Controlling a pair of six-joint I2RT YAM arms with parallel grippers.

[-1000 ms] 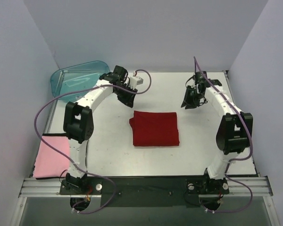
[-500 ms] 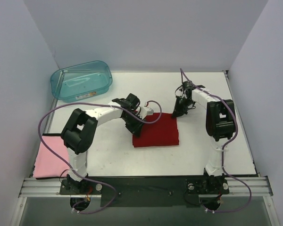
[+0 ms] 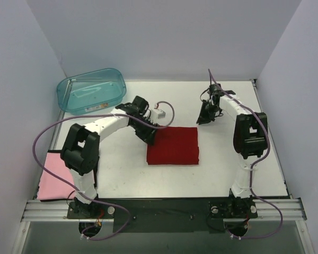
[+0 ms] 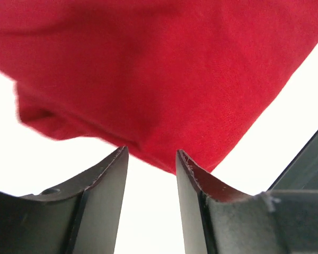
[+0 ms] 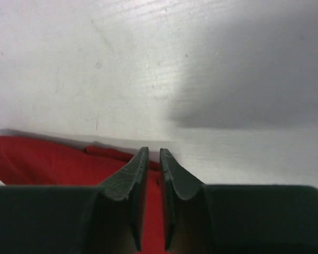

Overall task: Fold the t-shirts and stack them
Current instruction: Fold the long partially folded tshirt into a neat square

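On the white tabletop (image 3: 228, 159), the folded dark red cloth t-shirt (image 3: 173, 146) is judged light and limp, best pinched at a layered corner; left tool (image 4: 151, 153) is seen open, right tool (image 5: 153, 151) closed, both empty.

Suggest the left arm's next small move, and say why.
Probably lift the left gripper clear and swing it toward the pink shirt. The red shirt already lies folded in the middle, the jaws stand open over its left edge gripping nothing, and the pink one waits far left, near that arm's base.
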